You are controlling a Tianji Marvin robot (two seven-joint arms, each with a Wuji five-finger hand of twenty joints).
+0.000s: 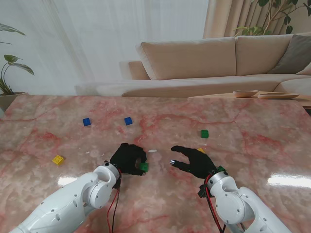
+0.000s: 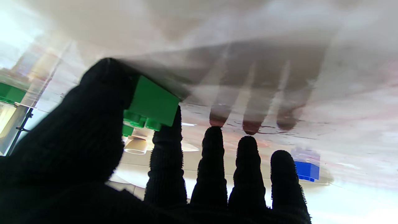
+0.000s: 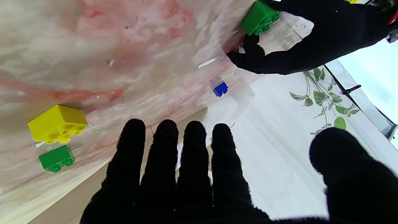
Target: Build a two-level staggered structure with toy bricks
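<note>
Left hand (image 1: 127, 158) pinches small green plastic toy brick (image 1: 144, 167); keep studs level. Right hand (image 1: 194, 161) spread, empty.

Both arms are glossy white rounded plastic shells, the left arm (image 1: 73, 201) and right arm (image 1: 243, 206) alike; each ends in a five-fingered hand in black knitted fabric, the left hand (image 1: 127, 158) and right hand (image 1: 195, 161). Thin red and black cables (image 1: 113, 206) hang at each wrist; a green toy brick lies on the table behind the right wrist.
</note>
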